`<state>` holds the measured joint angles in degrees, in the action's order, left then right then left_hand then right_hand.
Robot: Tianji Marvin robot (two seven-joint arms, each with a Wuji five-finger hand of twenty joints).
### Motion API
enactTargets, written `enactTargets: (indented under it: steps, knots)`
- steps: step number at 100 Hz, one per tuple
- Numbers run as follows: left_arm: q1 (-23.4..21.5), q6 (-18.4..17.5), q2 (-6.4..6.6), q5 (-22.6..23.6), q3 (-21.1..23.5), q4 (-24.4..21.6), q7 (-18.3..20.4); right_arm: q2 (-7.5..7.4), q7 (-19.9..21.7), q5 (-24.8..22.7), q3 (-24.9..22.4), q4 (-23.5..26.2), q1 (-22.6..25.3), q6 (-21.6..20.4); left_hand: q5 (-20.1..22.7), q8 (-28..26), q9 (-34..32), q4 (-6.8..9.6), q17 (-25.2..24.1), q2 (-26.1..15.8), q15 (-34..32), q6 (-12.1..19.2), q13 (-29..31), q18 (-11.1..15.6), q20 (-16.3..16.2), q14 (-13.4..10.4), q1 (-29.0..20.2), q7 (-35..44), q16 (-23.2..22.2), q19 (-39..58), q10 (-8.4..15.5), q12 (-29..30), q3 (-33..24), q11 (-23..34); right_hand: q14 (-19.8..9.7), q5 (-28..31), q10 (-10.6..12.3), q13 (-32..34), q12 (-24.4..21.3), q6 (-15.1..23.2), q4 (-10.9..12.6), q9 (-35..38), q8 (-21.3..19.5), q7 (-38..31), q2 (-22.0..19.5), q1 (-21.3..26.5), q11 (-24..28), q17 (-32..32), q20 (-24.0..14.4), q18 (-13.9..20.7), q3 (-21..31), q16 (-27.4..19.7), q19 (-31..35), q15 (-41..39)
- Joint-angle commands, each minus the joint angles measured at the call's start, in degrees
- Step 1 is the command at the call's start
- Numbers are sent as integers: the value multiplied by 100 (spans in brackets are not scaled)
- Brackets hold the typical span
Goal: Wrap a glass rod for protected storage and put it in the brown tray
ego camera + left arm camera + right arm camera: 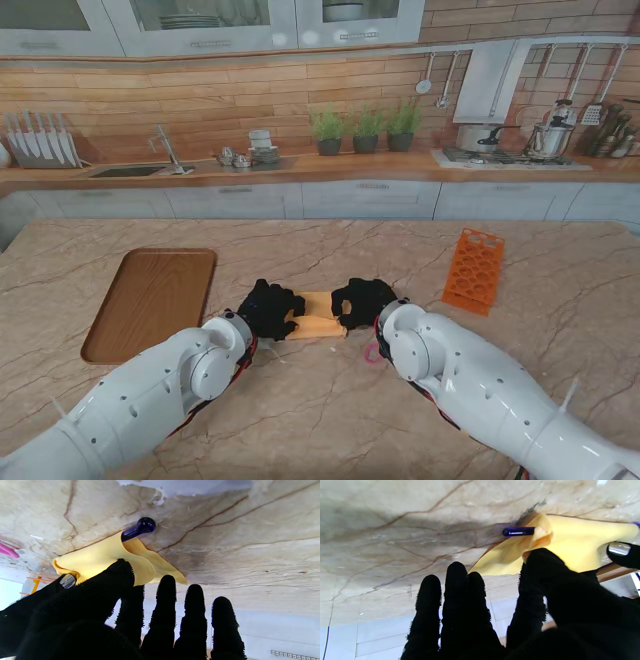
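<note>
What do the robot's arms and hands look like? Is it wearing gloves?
The arms are smooth, glossy white tubes with rounded joints. Red cable shows by the right wrist. The left hand and right hand are black with five fingers, covered in a ribbed, knit-looking skin with bristly edges, like gloves. A thumb tip carries a shiny silver pad.

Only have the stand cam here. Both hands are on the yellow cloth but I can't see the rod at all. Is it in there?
Observer: Yes. The left wrist view shows a dark blue glass rod sticking out of the folded yellow cloth, rounded end bare.
Operator: Other end covered?
Observer: No. In the right wrist view its other tip pokes out of the cloth too.
Operator: Are the hands actually gripping?
Observer: The left hand has thumb and index pinching the cloth's fold; its other three fingers are straight and off it. The right hand pinches its end of the cloth likewise.
</note>
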<state>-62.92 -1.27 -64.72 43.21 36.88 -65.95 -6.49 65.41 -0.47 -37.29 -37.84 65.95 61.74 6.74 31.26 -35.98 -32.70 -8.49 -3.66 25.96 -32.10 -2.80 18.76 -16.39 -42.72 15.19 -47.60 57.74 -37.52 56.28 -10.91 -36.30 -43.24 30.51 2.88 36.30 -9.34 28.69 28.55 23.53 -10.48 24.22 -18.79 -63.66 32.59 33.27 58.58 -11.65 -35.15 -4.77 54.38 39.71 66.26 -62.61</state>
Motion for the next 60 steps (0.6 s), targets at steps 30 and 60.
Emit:
enactTargets:
  steps: [30,60]
  knots:
    - [289,66,-74,92,-346,343,-85,55,-115,-151,337,-327,-243,-113,-308,415,303,-99,-54,123,-48,-94,-228,68,100,-28,144,-422,55,114,6,67,65,-35,11,-727,-145,-43,-47,-1103,246,-205,-265,677,516,-704,-49,93,75,-62,631,-78,118,180]
    - [396,39,-70,285,-516,490,-276,14,-325,-509,548,-469,-320,-226,-666,148,491,239,-60,-115,-44,-380,-288,69,203,-43,790,-745,63,93,15,25,-35,51,-10,-1463,-354,-328,-87,-1664,604,-996,-972,1204,679,-944,-78,185,120,-41,93,-157,153,257]
